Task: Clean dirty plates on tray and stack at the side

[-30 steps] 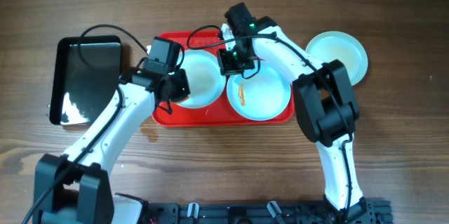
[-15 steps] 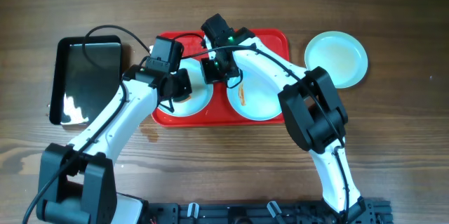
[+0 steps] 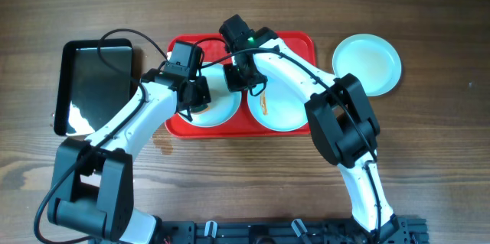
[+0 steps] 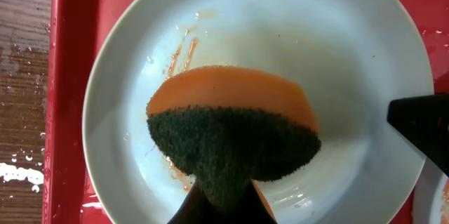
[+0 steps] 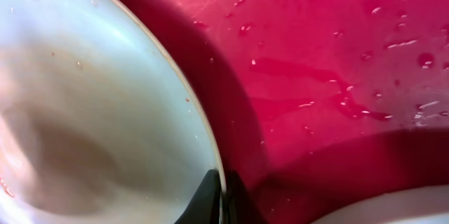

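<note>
The left plate (image 4: 280,41), streaked with orange smears, lies in the left half of the red tray (image 3: 302,45). The left gripper (image 4: 221,206) is clamped on an orange sponge (image 4: 231,104), whose dark green scouring face lies over the plate's bowl. The right gripper (image 5: 223,194) is closed tight on that plate's right rim, just beside the right plate (image 3: 287,110), which carries an orange smear and also sits on the tray. The third plate (image 3: 367,62) lies on the wooden table (image 3: 429,167) right of the tray, and a black tray (image 3: 96,83) lies to the left.
</note>
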